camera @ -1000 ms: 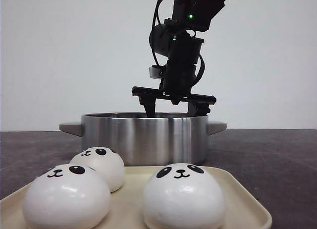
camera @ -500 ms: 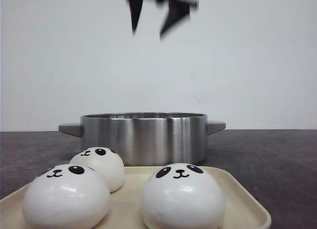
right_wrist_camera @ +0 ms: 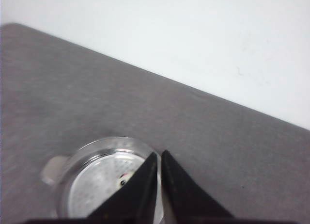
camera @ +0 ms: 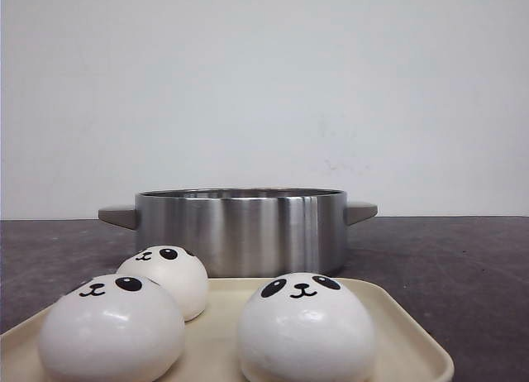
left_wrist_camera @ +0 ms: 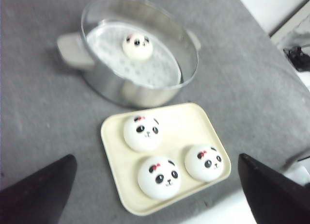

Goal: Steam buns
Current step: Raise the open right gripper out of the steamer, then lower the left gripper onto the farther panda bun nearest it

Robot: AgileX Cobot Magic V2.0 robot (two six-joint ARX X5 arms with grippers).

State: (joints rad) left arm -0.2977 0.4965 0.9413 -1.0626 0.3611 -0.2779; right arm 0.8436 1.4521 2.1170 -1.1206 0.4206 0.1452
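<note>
Four glossy white dome buns with black panda eyes, nose and smiling mouth are in view. Three sit on a cream tray (left_wrist_camera: 213,136) with rounded corners: one (left_wrist_camera: 142,132) on the side nearest the pot, and two (left_wrist_camera: 158,178) (left_wrist_camera: 204,162) side by side on the far side from it. From above, these three also show a small red mark beside the eyes. The fourth bun (left_wrist_camera: 137,45) lies inside the steel pot (left_wrist_camera: 140,90), on a white perforated steamer plate (left_wrist_camera: 155,71), off-centre and apart from the pot wall.

The buns are round, with no long axis. In the front view the three tray buns (camera: 166,279) (camera: 111,331) (camera: 306,330) stand flat side down with their faces turned up and toward the camera.

No brand, label or writing can be read on anything.

The tray lies at the counter's near edge, and the pot (camera: 240,231) stands just behind it, toward the middle of the dark grey counter (camera: 463,266), its two grey handles pointing left and right.

The left gripper (left_wrist_camera: 155,195) hangs high over the tray, its two dark fingers (left_wrist_camera: 41,190) spread wide apart with nothing between them. The right gripper (right_wrist_camera: 159,158) is above the pot (right_wrist_camera: 92,180), its fingertips pressed together and empty.
</note>
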